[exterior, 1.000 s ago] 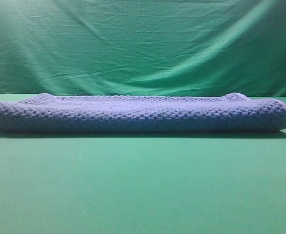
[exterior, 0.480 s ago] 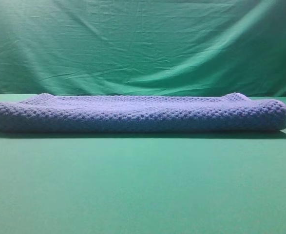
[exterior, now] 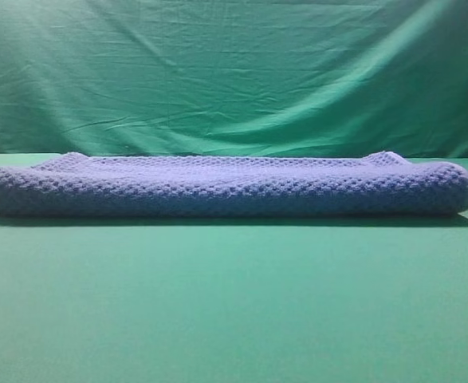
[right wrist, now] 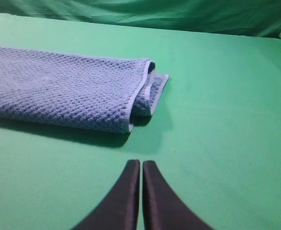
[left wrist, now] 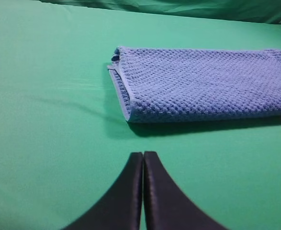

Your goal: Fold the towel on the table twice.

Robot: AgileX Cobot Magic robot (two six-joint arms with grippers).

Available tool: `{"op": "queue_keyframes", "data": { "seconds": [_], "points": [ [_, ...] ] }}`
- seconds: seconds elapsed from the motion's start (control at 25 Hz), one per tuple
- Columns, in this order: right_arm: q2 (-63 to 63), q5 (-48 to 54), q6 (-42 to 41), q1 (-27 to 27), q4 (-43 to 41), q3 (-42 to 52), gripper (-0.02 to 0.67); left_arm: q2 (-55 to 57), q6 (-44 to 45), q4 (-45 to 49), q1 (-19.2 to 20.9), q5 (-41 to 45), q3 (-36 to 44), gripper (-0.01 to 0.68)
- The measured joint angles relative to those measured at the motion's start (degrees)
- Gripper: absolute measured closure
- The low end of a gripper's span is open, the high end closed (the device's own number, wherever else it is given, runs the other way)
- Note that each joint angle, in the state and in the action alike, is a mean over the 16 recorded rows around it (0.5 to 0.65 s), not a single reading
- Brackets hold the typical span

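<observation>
Across the green table point(exterior: 234, 303) we see the blue-grey towel point(exterior: 226, 187) lying in layers; our left gripper point(left wrist: 143, 155) and right gripper point(right wrist: 141, 164) hang near it, jaws clenched on nothing, probably parked clear.

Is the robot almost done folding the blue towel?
Looks nearly or fully done: the towel lies on the table as a long layered strip, with stacked edges showing at both ends. Nothing is in hand; the left tool and right tool are shut, short of it. I cannot count the folds exactly.
</observation>
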Motion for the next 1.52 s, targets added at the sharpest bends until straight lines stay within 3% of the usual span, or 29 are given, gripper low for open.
{"op": "queue_keyframes", "data": {
  "seconds": [0.32, 0.92, 1.52],
  "points": [
    [0.0, 0.0, 0.0, -0.7, 0.0, 0.0, 0.649, 0.0, 0.0, -0.2, 0.8, 0.1, 0.0, 0.673],
    [0.0, 0.0, 0.0, -7.7, 0.0, 0.0, 0.649, 0.0, 0.0, -0.5, 8.1, 0.1, 0.0, 0.673],
    [0.0, 0.0, 0.0, -8.5, 0.0, 0.0, 0.649, 0.0, 0.0, -1.1, 8.6, 0.1, 0.0, 0.673]
  ]
}}
